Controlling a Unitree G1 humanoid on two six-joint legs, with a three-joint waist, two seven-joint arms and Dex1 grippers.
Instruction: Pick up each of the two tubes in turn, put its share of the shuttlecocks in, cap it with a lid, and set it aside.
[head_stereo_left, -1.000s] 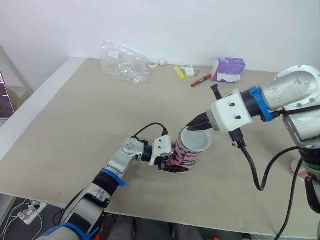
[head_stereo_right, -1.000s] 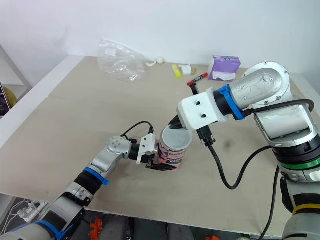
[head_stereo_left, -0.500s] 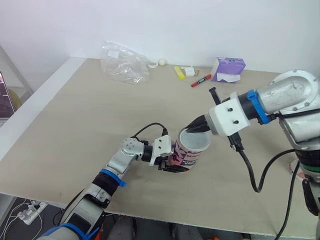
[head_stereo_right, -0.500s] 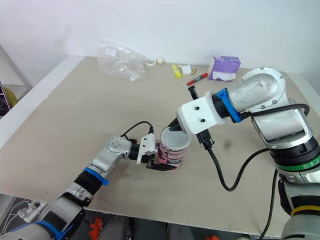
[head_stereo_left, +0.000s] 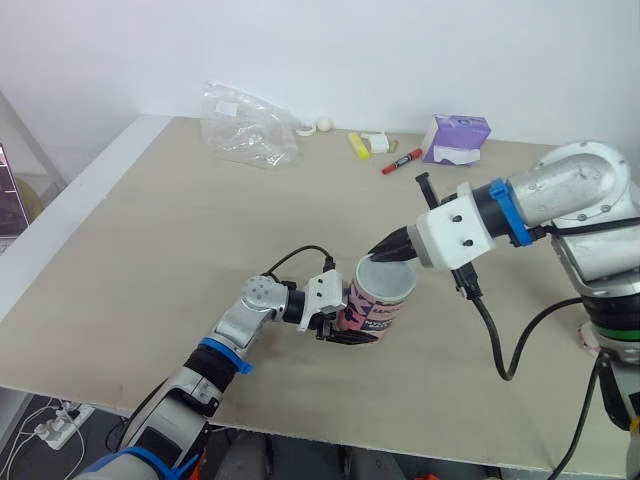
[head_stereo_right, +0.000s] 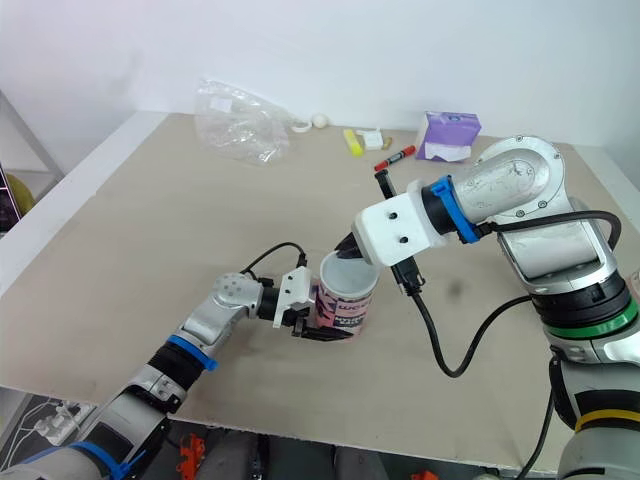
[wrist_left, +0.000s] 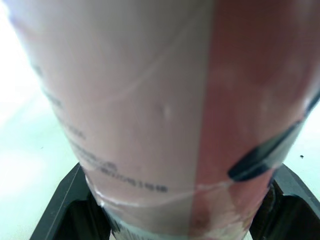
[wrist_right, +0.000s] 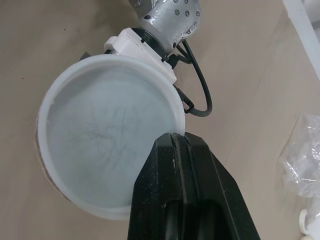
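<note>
A short pink tube (head_stereo_left: 373, 312) stands upright on the table near the front edge. My left gripper (head_stereo_left: 335, 322) is shut around its lower half; in the left wrist view the tube (wrist_left: 165, 110) sits between the black fingers (wrist_left: 70, 205). A translucent white lid (head_stereo_left: 388, 277) rests on the tube's open top. My right gripper (head_stereo_left: 380, 253) reaches in from the right, shut on the lid's far rim. In the right wrist view the lid (wrist_right: 100, 135) lies round and flat under the fingertips (wrist_right: 167, 150).
Along the table's back edge lie a crumpled clear plastic bag (head_stereo_left: 245, 125), a small white ball (head_stereo_left: 324, 125), a yellow item (head_stereo_left: 358, 146), a red marker (head_stereo_left: 402, 161) and a purple box (head_stereo_left: 457, 138). The table's left edge (head_stereo_left: 60, 215) drops off.
The right gripper dipped toward the tube with the lid tilted, then came back a little; the lid now sits flatter on the tube's top. The left gripper and tube stayed put.
</note>
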